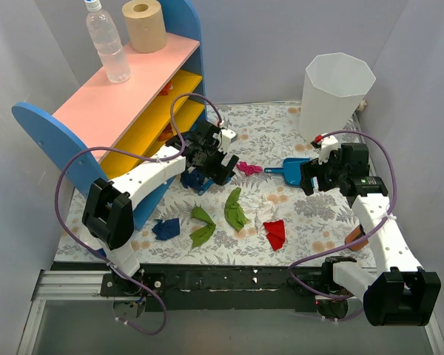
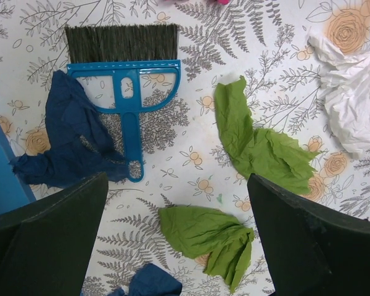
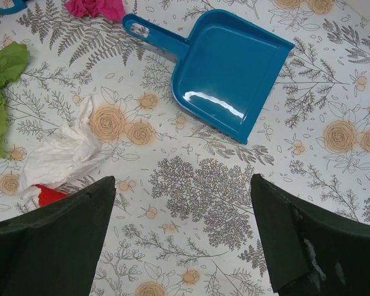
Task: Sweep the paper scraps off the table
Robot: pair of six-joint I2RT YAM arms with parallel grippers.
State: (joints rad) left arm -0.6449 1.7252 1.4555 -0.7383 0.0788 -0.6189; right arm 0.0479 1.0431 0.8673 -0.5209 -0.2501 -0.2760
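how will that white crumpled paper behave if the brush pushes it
The white paper looks thin and crumpled, so probably very light and floppy. Pushed, it would likely skid or tumble over the table rather than roll straight.

It looked like a robot test cell in a lab rather than a home. Plain grey partition walls boxed in the cloth-covered worktop. A left arm and right arm were bolted to a metal rail at the worktop's near edge, and a toy-coloured shelf and white bin stood on it.
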